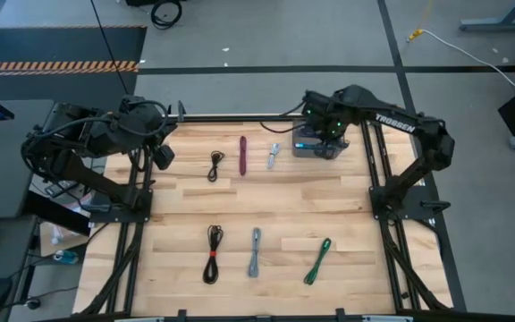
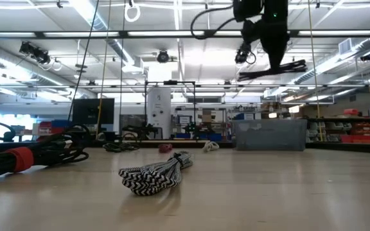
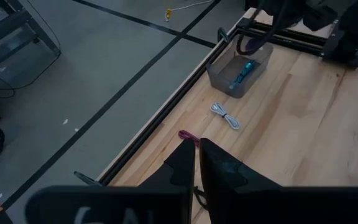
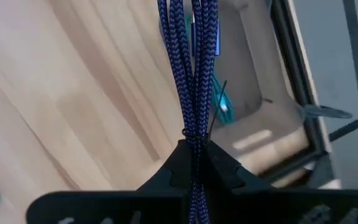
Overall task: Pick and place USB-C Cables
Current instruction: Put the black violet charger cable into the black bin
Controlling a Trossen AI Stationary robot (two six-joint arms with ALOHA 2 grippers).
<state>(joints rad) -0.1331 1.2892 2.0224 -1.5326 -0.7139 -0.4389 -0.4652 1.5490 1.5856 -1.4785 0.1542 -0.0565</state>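
My right gripper [image 1: 325, 136] hangs over the translucent grey bin [image 1: 315, 148] at the table's far right, shut on a purple braided USB-C cable [image 4: 192, 68]. A teal cable [image 4: 221, 102] lies in the bin. On the table lie a black cable [image 1: 215, 166], a maroon one [image 1: 243, 155] and a white one [image 1: 273, 156] in the far row. A black one with a red tie [image 1: 213, 254], a grey one [image 1: 255, 251] and a green one [image 1: 318, 261] lie in the near row. My left gripper [image 1: 164, 158] waits shut above the far left corner. My right gripper pinches the purple cable bundle between its two fingers at the black tie [image 4: 195, 133]. The fingers come from above, pointing down. The bundle is lifted clear, high over the bin, and in the low view it lies nearly level under the fingers [image 2: 272, 68].
The bin [image 2: 268, 135] stands against the table's far edge, beside the right arm's frame. Open wood lies between the two rows of cables. In the low view the grey striped cable [image 2: 156, 174] is nearest the camera.
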